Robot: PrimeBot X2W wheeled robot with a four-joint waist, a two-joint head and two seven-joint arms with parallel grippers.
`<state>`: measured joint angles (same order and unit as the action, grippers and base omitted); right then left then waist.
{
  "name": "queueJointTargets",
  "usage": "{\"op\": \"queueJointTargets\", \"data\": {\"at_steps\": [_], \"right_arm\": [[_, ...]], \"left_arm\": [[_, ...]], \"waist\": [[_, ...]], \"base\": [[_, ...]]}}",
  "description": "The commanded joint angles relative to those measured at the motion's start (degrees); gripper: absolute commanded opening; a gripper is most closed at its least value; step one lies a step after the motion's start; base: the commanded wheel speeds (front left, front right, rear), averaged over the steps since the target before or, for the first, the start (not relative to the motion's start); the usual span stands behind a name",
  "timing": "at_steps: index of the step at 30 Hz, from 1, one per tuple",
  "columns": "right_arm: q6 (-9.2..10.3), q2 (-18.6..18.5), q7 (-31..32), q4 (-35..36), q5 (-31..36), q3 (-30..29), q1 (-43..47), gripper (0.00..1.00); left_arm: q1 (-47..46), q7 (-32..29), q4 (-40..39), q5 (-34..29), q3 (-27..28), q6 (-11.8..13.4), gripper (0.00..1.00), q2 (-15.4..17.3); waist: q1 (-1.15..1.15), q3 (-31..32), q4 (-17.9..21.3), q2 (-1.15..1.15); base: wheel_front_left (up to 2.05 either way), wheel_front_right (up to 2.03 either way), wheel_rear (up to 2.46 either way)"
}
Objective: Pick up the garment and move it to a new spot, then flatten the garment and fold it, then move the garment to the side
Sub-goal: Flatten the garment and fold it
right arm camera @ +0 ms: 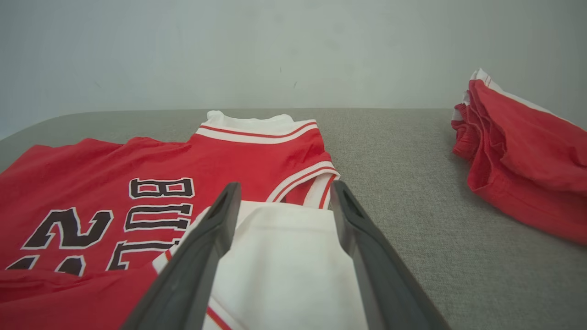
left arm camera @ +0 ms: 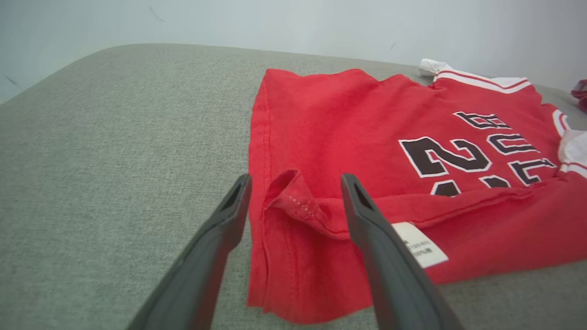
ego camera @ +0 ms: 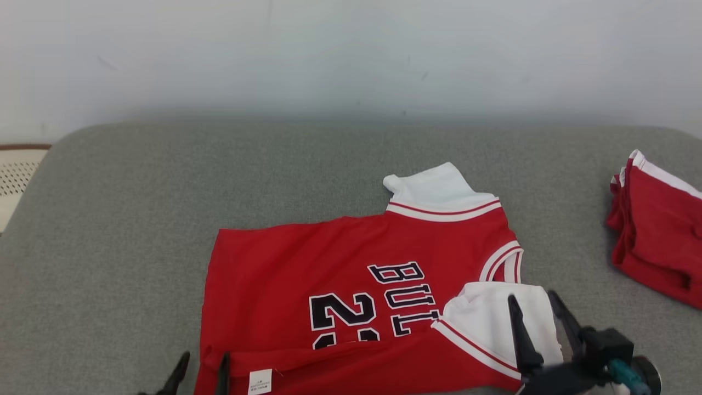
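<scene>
Lying in the lower centre of the head view, the red jersey (ego camera: 285,274) rests on the grey padded surface (ego camera: 109,230), collar towards the right of the frame. Its near edge is folded up over the lower part of the printed number, with a white label (ego camera: 260,381) showing. The left claw (ego camera: 204,362), at the bottom edge, stands wide open and holds nothing; in its wrist view the left claw (left arm camera: 297,178) straddles the folded corner. The right claw (ego camera: 531,299), lower right, is equally spread and empty, above the near white sleeve (ego camera: 482,318). A second red garment (ego camera: 658,241) lies well apart at the right edge.
</scene>
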<state>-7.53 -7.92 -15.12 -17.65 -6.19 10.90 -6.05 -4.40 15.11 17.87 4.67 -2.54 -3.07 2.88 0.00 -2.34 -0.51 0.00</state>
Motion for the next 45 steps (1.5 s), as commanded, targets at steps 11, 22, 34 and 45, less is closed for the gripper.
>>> {"op": "queueJointTargets", "data": {"at_steps": [11,22,34,45], "right_arm": [[0.08,-0.6,0.0,0.1,0.4,1.1,-11.2,1.0],[0.08,-0.8,0.0,-0.8,-0.1,3.4,-18.0,1.0],[0.08,-0.2,0.0,0.0,-0.7,2.9,-17.8,1.0],[0.08,-1.0,0.0,1.2,-0.9,2.6,-20.0,1.0]], "left_arm": [[-13.9,0.0,3.5,-0.4,3.2,-2.4,1.0,0.9],[-30.7,0.0,19.9,2.3,2.0,-4.2,1.0,3.8],[-41.1,0.0,31.6,7.2,-2.1,-4.4,1.0,6.9],[-42.1,0.0,34.5,9.8,-4.6,-4.4,0.44,7.5]], "waist": [[0.0,-9.6,1.1,0.0],[0.0,-15.1,2.5,0.0],[0.0,-17.9,4.7,0.0],[0.0,-17.8,4.9,0.0]], "base": [[0.0,0.0,0.0],[0.0,0.0,0.0],[0.0,0.0,0.0],[0.0,0.0,0.0]]}}
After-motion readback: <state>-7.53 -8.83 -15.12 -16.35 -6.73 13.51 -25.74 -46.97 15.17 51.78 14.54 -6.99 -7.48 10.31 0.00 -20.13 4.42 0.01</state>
